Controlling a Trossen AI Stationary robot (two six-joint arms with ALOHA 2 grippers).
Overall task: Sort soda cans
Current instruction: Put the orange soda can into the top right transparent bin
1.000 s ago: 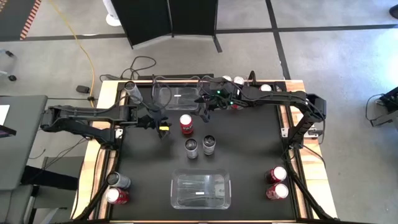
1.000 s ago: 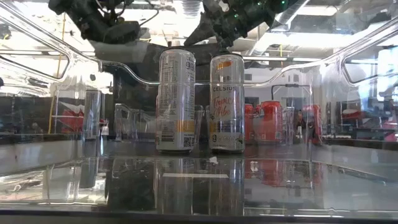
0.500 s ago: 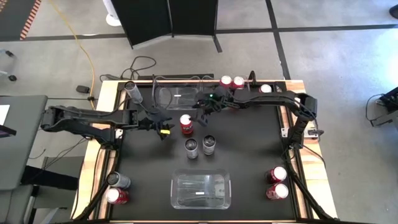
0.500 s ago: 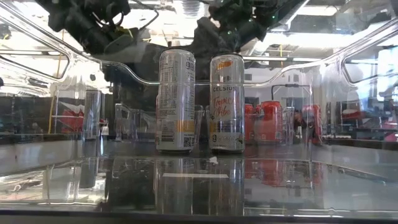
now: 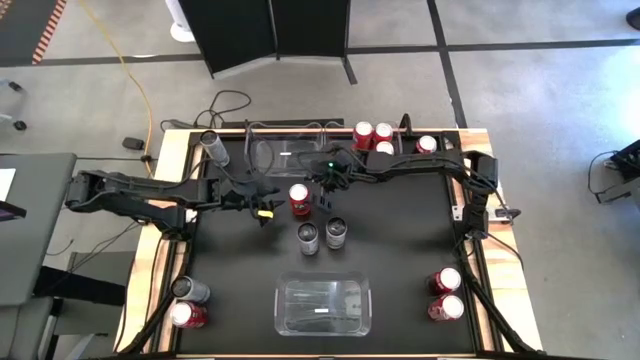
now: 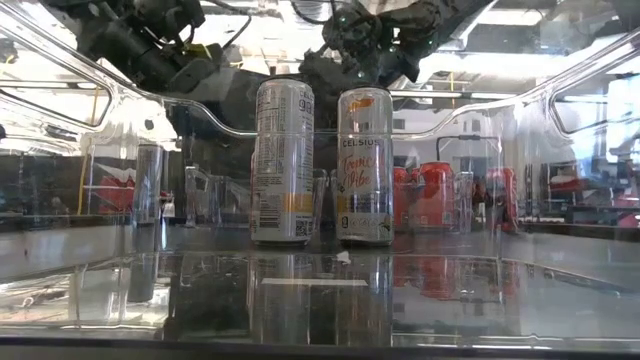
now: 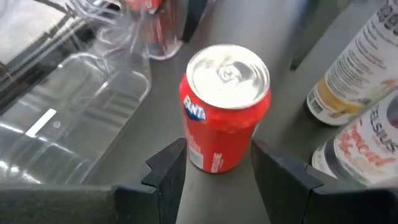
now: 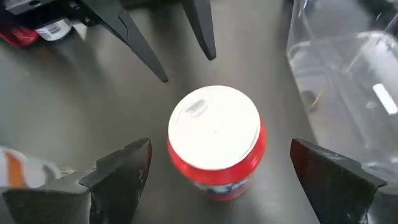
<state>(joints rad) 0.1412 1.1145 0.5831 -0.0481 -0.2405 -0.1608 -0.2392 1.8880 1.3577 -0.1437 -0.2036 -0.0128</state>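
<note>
Red can (image 5: pixel 299 199) mid-table, both grippers closing in

Thin, slick metal (dents easily): we'd pinch mid-body; right gripper (image 8: pixel 217 171) spread wide, left gripper (image 7: pixel 217 168) half-spread, neither touching.

left arm (image 5: pixel 140 195): dark, jointed, yellow tag by wrist | right arm (image 5: pixel 420 165): dark, slim, green light near wrist | fingers (image 8: pixel 118 177): black, angular

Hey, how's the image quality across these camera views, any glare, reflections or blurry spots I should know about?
Low view: strong backlight from the bright room, and the clear plastic bin wall distorts and mirrors the two tall silver cans. Left wrist view: the red soda can is fairly sharp, while the edges blur. Right wrist view: glare whitens that can's top. High view: even light on the table, glare on the floor at the right.
</note>
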